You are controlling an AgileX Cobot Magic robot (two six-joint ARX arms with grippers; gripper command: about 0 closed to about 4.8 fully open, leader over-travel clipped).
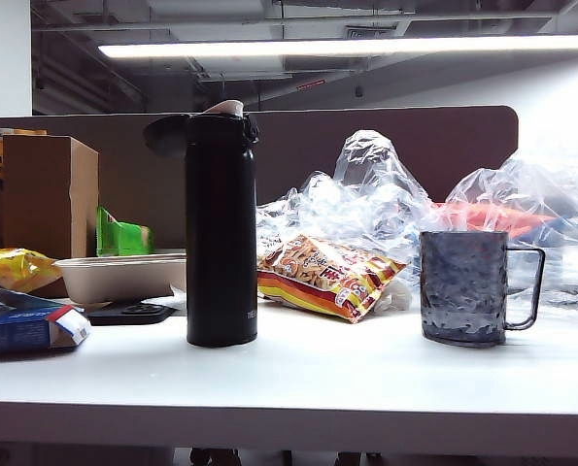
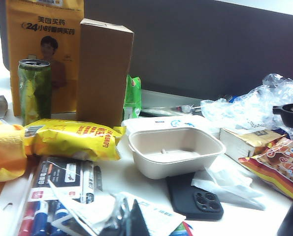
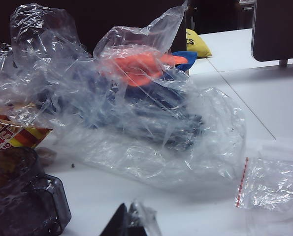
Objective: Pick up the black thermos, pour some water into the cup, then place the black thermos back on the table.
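Thermos (image 1: pixel 221 233) stands lid-open on the table (image 1: pixel 298 383), cup (image 1: pixel 463 287) well to its right, both hands clenched and empty, off the exterior shot; a clumsy grab could topple that tall thermos.

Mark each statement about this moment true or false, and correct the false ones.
1. The black thermos stands upright on the table with its flip lid open. True.
2. The cup lies tipped on its side. False: it stands upright, handle toward the right of the exterior view.
3. A hand is closed around the thermos. False: nothing touches it, and no arm shows in the exterior view.
4. A snack bag lies on the table between the thermos and the cup. True.
5. The pale takeaway tray holds food. False: in the left wrist view it looks empty.
6. A black phone lies beside the tray. True.
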